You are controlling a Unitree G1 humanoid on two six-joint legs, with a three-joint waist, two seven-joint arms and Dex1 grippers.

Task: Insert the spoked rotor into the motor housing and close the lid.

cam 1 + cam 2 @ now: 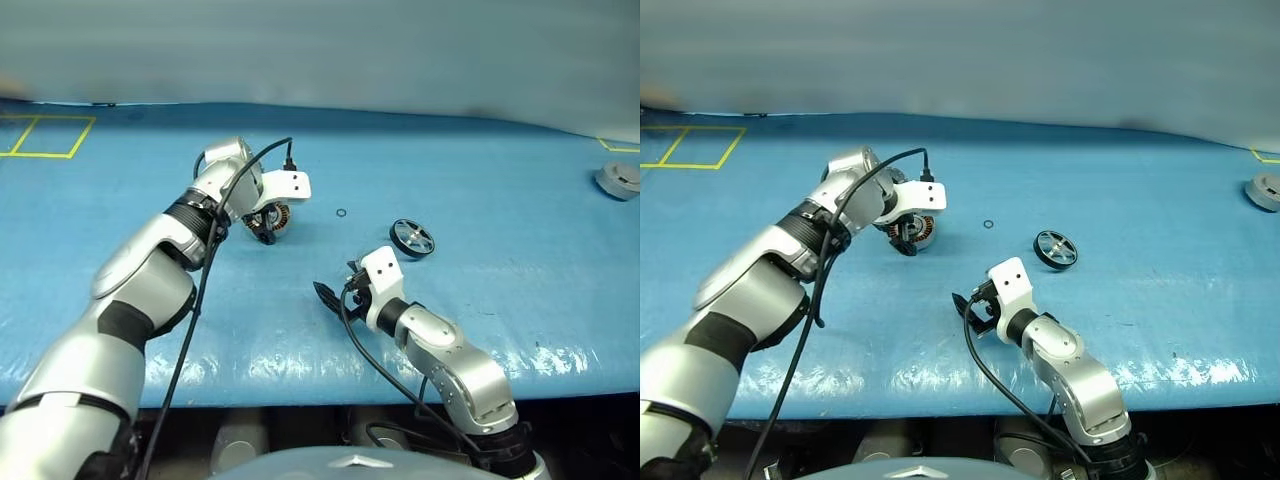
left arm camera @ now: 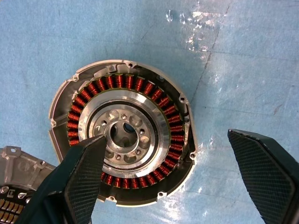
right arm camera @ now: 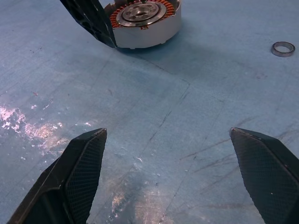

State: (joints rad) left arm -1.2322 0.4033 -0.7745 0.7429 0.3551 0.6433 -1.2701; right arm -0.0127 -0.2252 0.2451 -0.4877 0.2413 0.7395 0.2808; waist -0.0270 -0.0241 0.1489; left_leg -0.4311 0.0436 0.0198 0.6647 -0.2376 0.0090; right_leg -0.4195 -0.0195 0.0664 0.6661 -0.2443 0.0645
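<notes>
Two open, empty claws framed the job's first step: the left claw hung over the round grey motor housing with its ring of copper windings, near the head view's centre-left, its hinged lid with silver-and-dark segments lying open alongside. The right claw hovered low over the blue bench. The black-rimmed, silver-spoked rotor lay untouched right of centre. The next move seemingly called for picking up that rotor.
</notes>
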